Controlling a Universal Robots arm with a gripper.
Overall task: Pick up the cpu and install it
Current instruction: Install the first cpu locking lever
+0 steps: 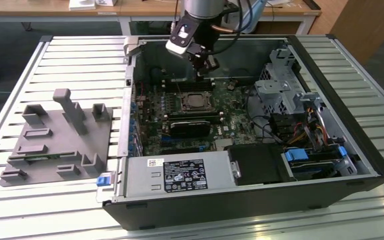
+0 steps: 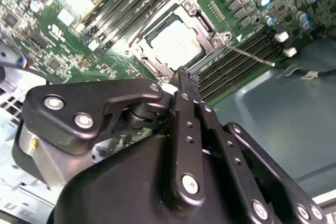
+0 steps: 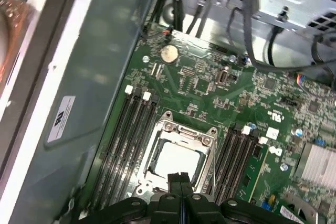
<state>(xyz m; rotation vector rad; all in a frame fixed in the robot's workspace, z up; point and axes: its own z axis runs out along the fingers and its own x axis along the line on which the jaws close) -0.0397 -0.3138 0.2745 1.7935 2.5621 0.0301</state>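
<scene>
pincer [image 1: 205, 67]: fingers pressed together, holding nothing, hovering in upper centre of exterior view above socket | cpu [image 3: 176, 161]: seated flat in motherboard socket [image 3: 178, 153], judged already installed | computer case [image 1: 245, 200]: lying open on table [image 1: 58, 210]

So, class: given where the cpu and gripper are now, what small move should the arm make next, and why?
Probably a short straight lift. The cpu lies flat inside the socket frame, and the gripper hangs just above the frame's edge, fingers shut with nothing between them.
</scene>
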